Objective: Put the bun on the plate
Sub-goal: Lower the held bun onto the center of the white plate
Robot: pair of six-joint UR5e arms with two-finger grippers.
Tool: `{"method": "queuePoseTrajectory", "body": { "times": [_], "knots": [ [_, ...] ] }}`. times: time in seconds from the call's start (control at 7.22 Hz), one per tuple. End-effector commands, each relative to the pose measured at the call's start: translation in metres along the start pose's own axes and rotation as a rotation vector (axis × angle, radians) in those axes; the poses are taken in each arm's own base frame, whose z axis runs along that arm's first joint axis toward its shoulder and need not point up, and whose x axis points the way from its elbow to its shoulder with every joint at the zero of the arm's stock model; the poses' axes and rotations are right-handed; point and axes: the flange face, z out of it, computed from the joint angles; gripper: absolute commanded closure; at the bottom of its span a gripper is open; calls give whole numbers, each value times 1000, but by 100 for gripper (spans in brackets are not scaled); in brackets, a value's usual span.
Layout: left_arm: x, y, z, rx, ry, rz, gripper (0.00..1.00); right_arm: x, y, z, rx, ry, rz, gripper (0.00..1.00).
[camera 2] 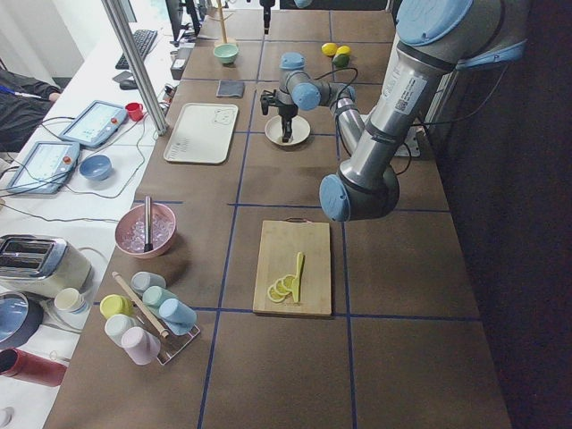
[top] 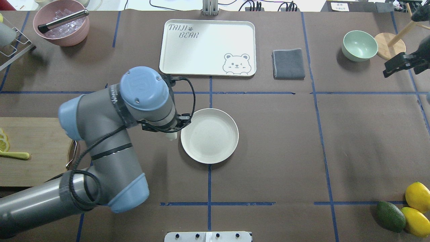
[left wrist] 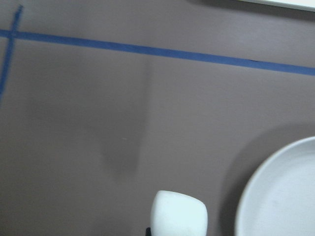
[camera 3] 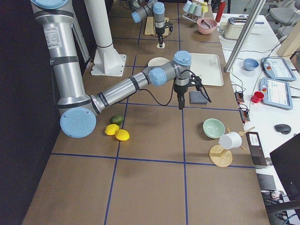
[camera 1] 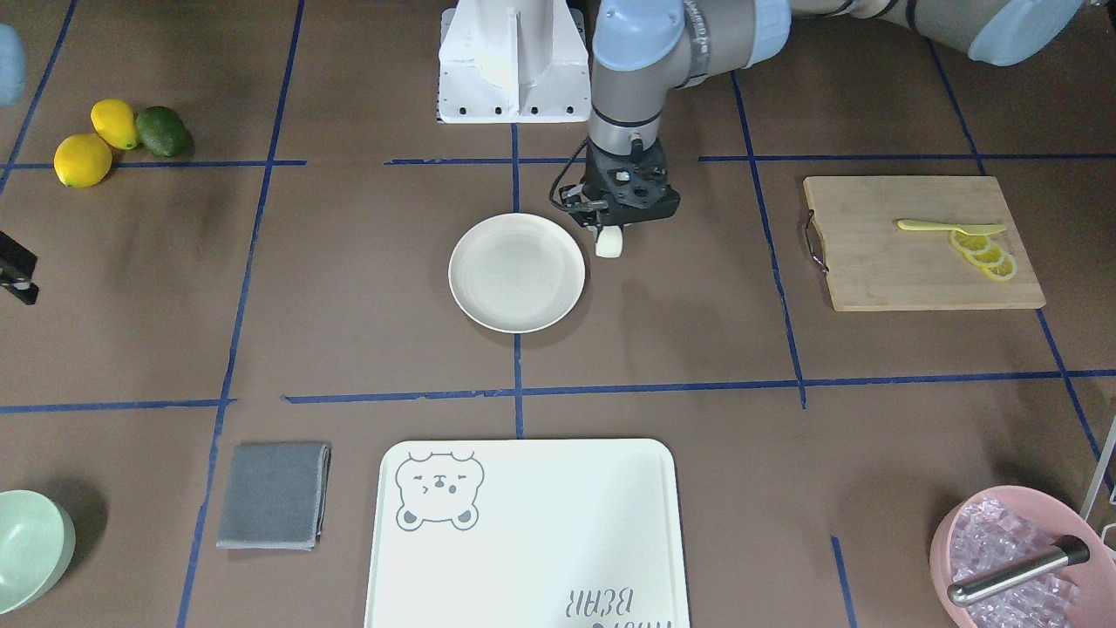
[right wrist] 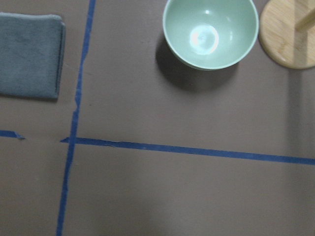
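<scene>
The bun (camera 1: 610, 247) is a small white rounded piece held in my left gripper (camera 1: 609, 235), which is shut on it from above. It hangs just beside the rim of the round cream plate (camera 1: 517, 272), on the side toward my left arm. In the left wrist view the bun (left wrist: 178, 215) sits at the bottom edge with the plate (left wrist: 283, 196) to its right. The overhead view shows only a sliver of bun (top: 172, 136) under the wrist, left of the plate (top: 210, 135). My right gripper (top: 393, 69) hovers far off near the green bowl; its jaws are unclear.
A bear-print tray (camera 1: 523, 532) and a grey cloth (camera 1: 275, 495) lie beyond the plate. A cutting board (camera 1: 915, 262) with lemon slices is at my left. There is a pink ice bowl (camera 1: 1020, 558), a green bowl (camera 1: 30, 548), and lemons (camera 1: 83, 160) with an avocado.
</scene>
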Motion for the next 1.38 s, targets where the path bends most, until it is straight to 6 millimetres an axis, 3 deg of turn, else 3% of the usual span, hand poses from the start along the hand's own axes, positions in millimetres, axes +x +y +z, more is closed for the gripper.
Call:
{"method": "queuePoseTrajectory", "body": {
  "times": [0.0,0.28,0.83,0.97,1.11,1.25],
  "knots": [
    [61,29,32,28,16,0,68,108,11,-9,-11,-36,-31,0],
    [86,25,56,34,36,-9,68,126,22,-8,-15,-34,-14,0],
    [88,29,67,28,31,1,66,133,29,-5,-23,-32,1,0],
    [87,29,70,27,24,1,53,134,30,-4,-24,-32,2,0],
    [85,28,72,27,21,2,30,135,32,-4,-25,-32,4,0],
    [85,28,72,27,21,4,15,136,32,-4,-24,-33,5,0]
  ]
}}
